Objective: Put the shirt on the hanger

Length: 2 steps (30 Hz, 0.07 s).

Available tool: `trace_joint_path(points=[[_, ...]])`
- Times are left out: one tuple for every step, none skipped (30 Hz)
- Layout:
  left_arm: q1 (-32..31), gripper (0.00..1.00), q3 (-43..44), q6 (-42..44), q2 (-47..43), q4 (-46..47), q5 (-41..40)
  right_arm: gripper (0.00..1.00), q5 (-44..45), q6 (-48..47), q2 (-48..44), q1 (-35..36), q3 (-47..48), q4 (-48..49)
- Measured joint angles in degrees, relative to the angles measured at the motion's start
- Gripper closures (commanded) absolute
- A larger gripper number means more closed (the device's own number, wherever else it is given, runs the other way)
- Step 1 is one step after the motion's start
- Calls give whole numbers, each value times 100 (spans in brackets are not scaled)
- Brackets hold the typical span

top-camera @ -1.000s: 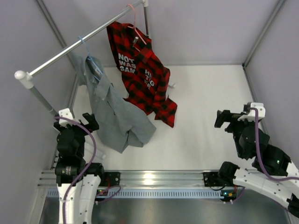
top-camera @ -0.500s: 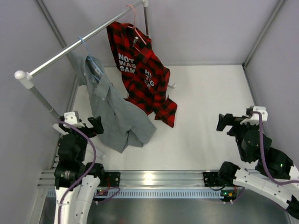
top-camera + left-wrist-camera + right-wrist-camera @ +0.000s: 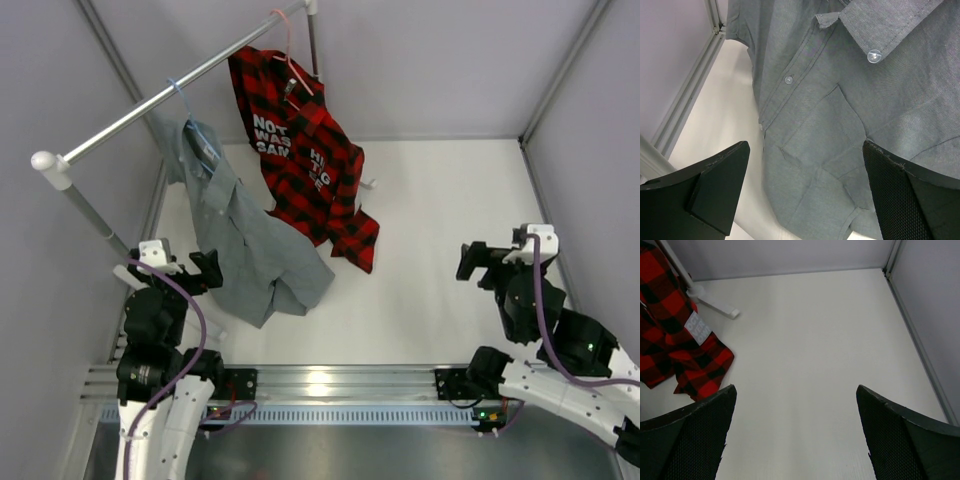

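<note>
**Both arms empty-handed; grey shirt hangs on blue hanger**

Left fingers (image 3: 715,185): spread wide, nothing between them. The wrist view looks straight through the gap onto the shirt (image 3: 830,125): grey fabric, a collar tip with a clear button at the upper right of the frame, the button placket running down the centre left, a chest pocket in the middle. The pads do not touch the cloth in this view. In the top view the fingers sit at the lower left, just beside the shirt's left edge; I cannot tell whether they touch it there.

Right fingers (image 3: 695,435): also released, holding nothing, above the bare white desk (image 3: 815,350). They sit at the right of the top view, well apart from both garments.

The shirt is draped on the hanger (image 3: 187,108), whose hook sits over the metal rail (image 3: 130,115) in the upper left of the top view. The collar is up at the hanger, and the body falls diagonally toward the lower centre, its hem bunched on the desk.

The plaid shirt (image 3: 305,160) hangs just to the right on the pink hanger (image 3: 290,55), on the same rail. Its lower edge also shows at the left of the right wrist view.
</note>
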Motion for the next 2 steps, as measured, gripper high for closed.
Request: trace_joint_path(points=[[0,2,-7,2,-9,0,0,0,2,0,7,0,0,2],[0,2,-11,2,-26,-4,2,1,9,0,15,0,0,2]])
